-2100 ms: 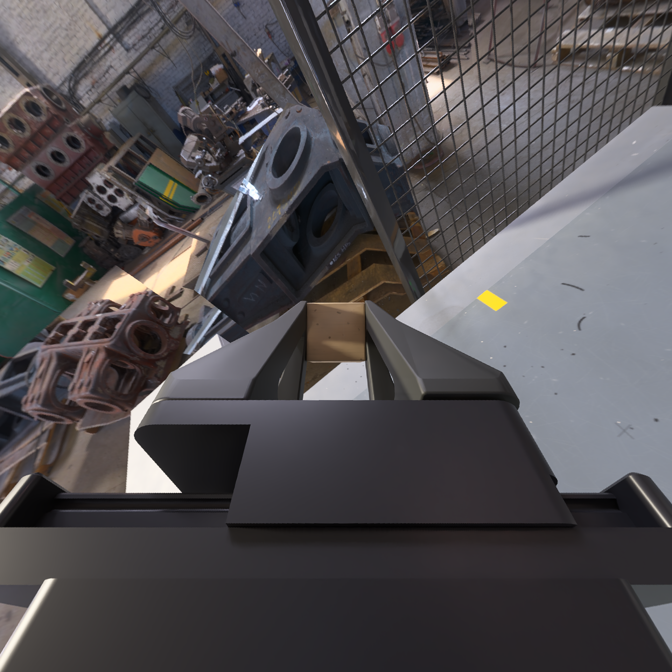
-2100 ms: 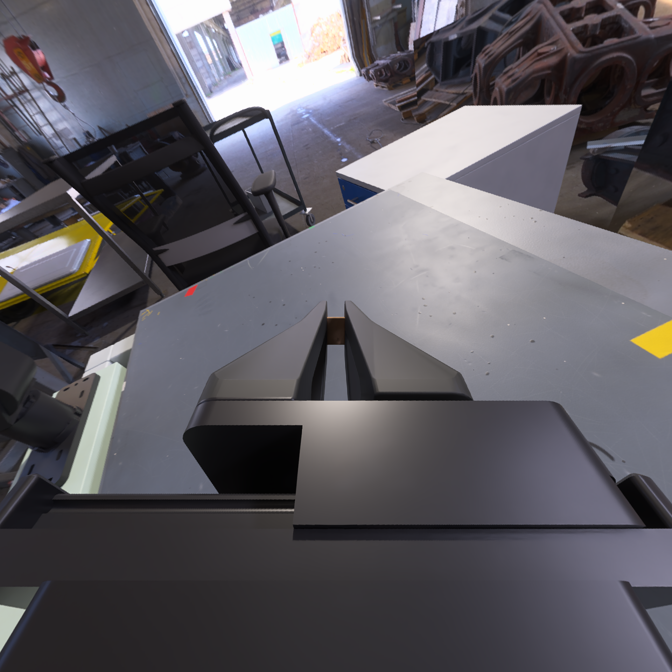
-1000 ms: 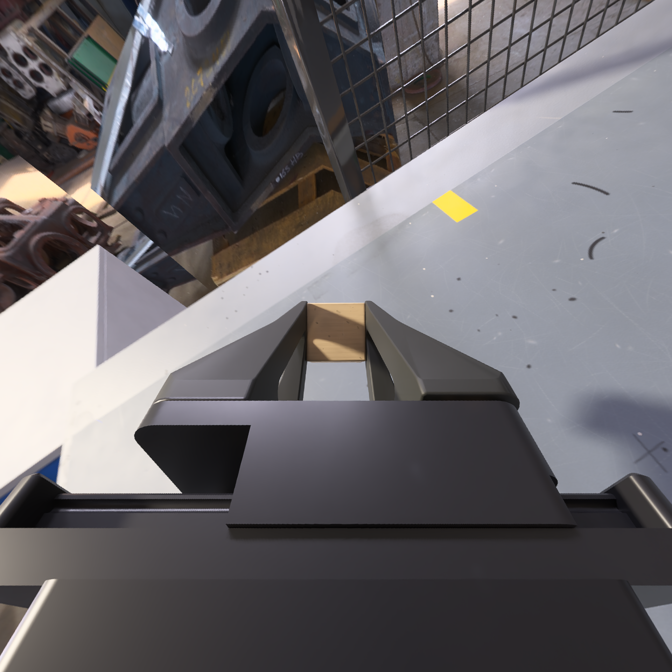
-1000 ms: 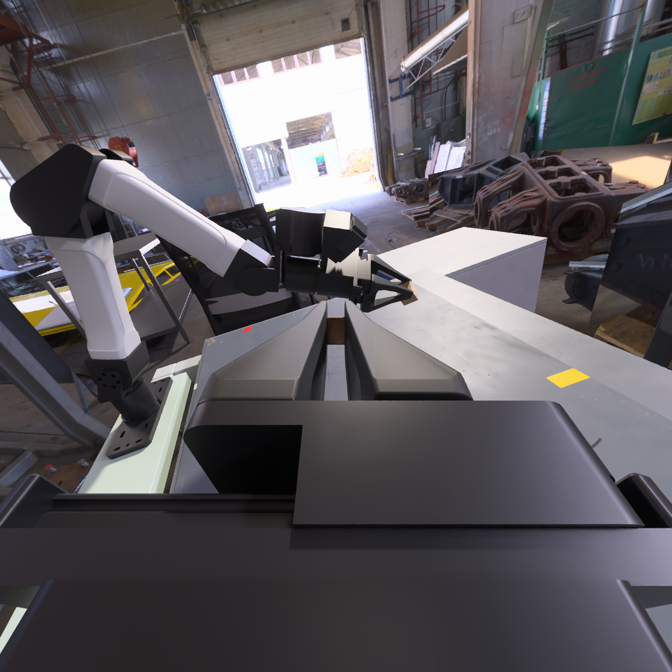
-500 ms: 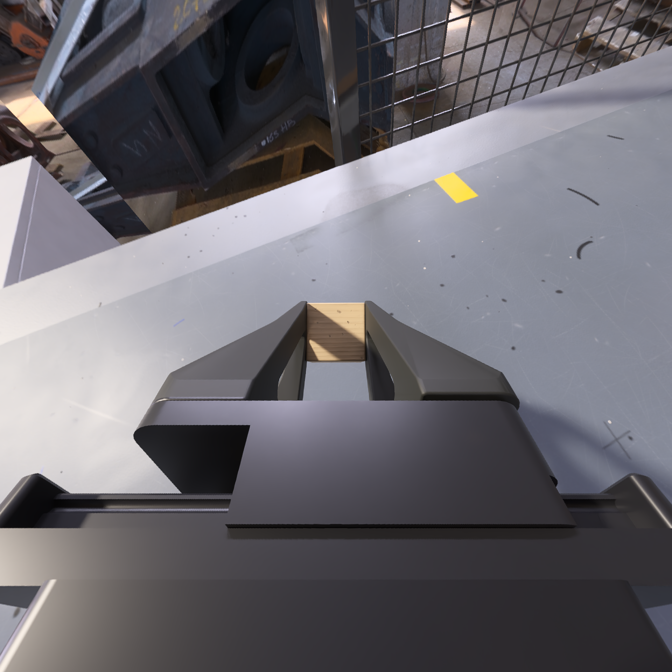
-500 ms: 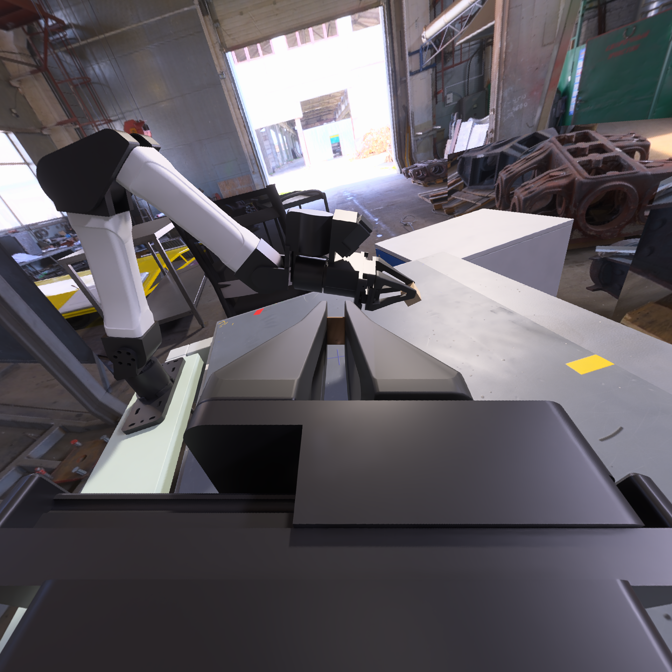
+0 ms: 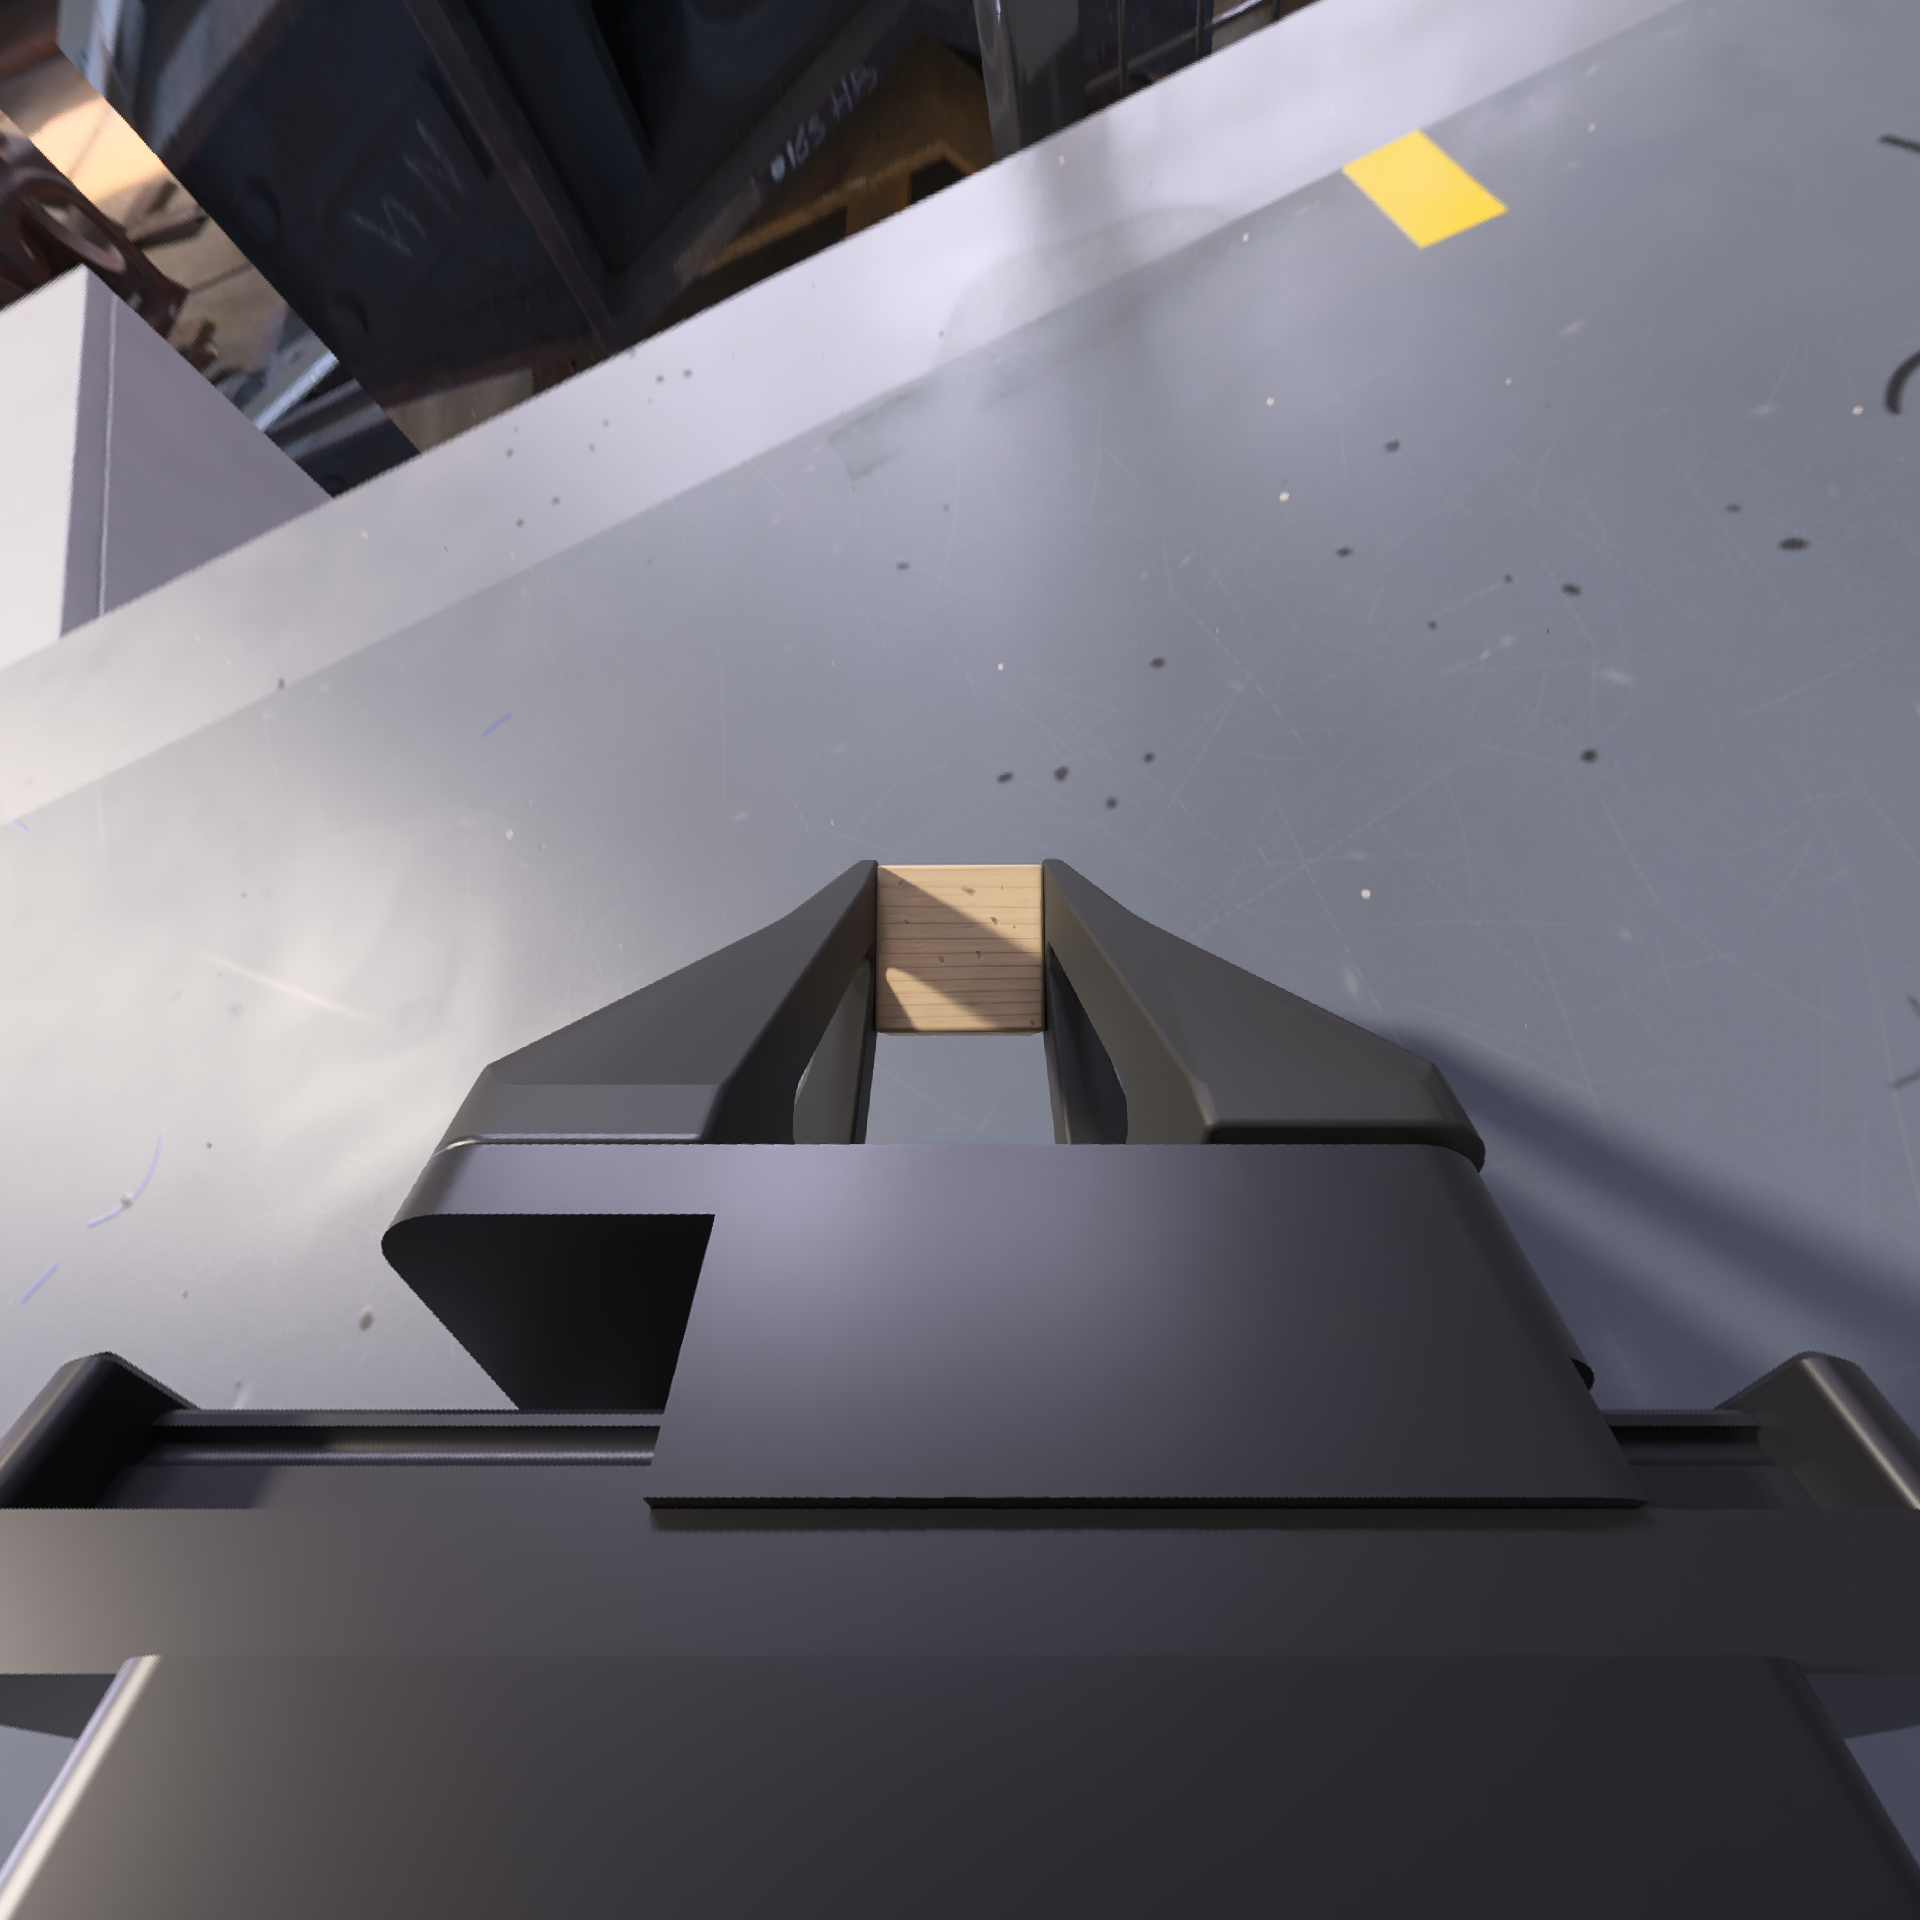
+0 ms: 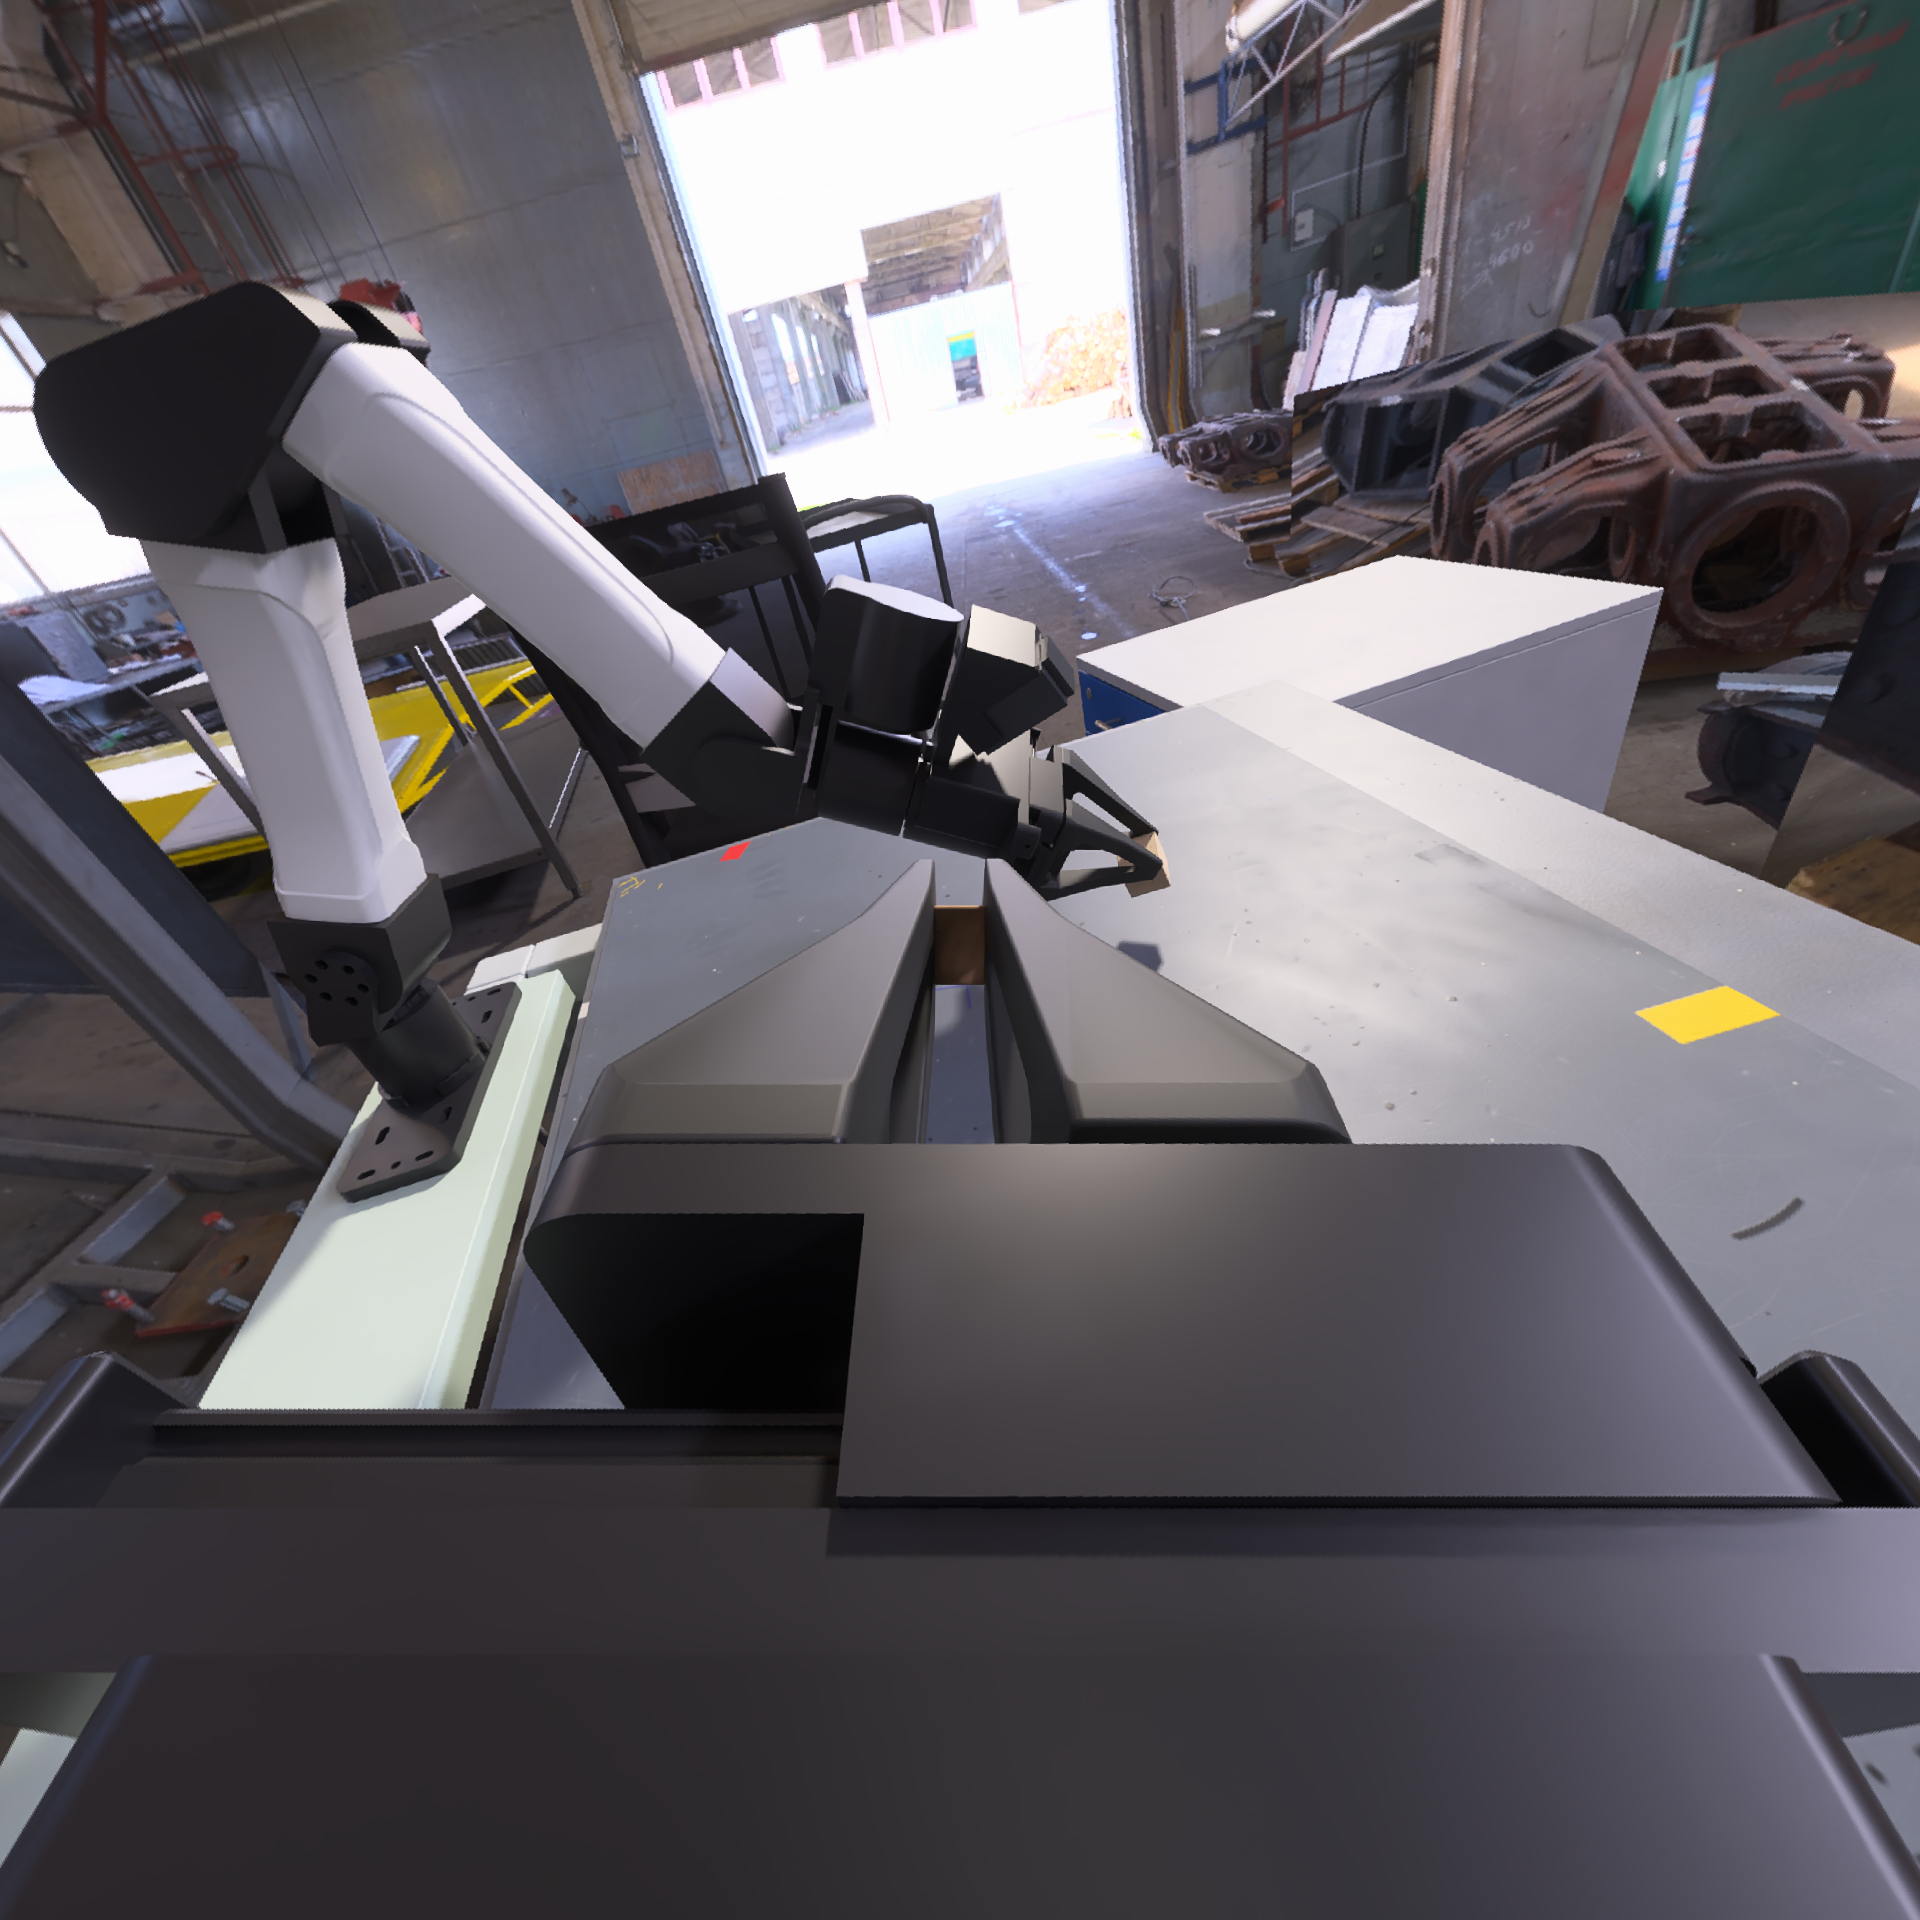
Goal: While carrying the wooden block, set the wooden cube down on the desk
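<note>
The left gripper (image 7: 958,951) is clamping a pale wooden cube (image 7: 958,954) between its fingertips, and the cube is filling the whole gap from one finger to the other. In the right wrist view the left gripper is reaching low over the grey desk (image 8: 1455,987) with a small shadow under its tip, so the cube is probably hanging just above the surface; contact cannot be confirmed. A yellow patch (image 7: 1423,189) is lying on the desk well beyond it.

The right gripper (image 8: 958,940) is squeezing a narrower, darker wooden block (image 8: 958,943), its fingers drawn almost together around it, and is holding it clear above the desk.

The cube is looking light, stiff and dry, with flat smooth faces that are giving the fingers (image 7: 790,997) a square seat. It is unlikely to bend or crush, but a flat-sided piece can tip onto an edge if released while tilted. Gripping on two opposite faces near mid-height, as now, is suiting it well.
</note>
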